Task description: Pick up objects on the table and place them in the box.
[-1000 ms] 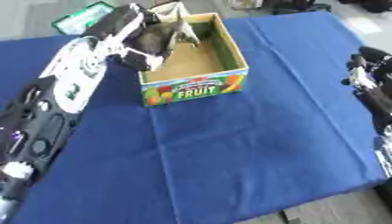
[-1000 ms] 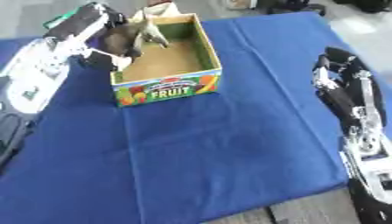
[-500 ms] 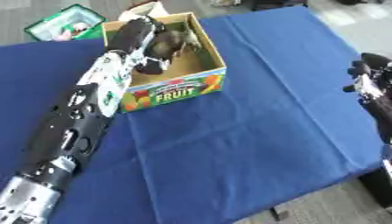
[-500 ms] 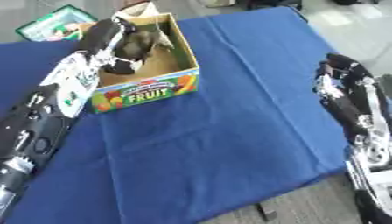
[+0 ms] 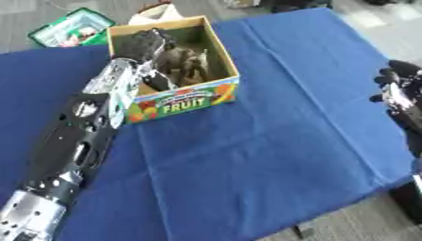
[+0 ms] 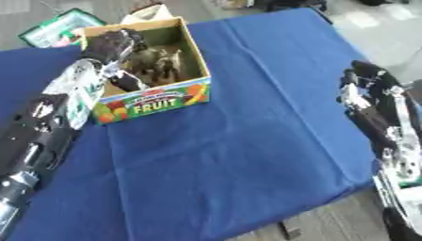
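Observation:
A cardboard box (image 5: 185,99) with a FRUIT label stands on the blue cloth at the back left. My left arm reaches up from the lower left, and my left hand (image 5: 147,41) is inside the box by its left wall. A dark brown, figure-like object (image 5: 186,62) sits in the box right beside that hand; whether the hand holds it is hidden. My right hand (image 6: 363,83) hovers above the right edge of the table, open with relaxed fingers and nothing in it.
Blue cloth (image 5: 272,141) covers the table; its front edge and right corner drop off to the floor. A green container (image 5: 70,28) and a pale bag-like thing (image 5: 157,12) lie beyond the box.
The whole picture has shifted, so the camera moved. My left hand has gone deeper into the box with the brown object. The right hand has stayed at the table's right edge.

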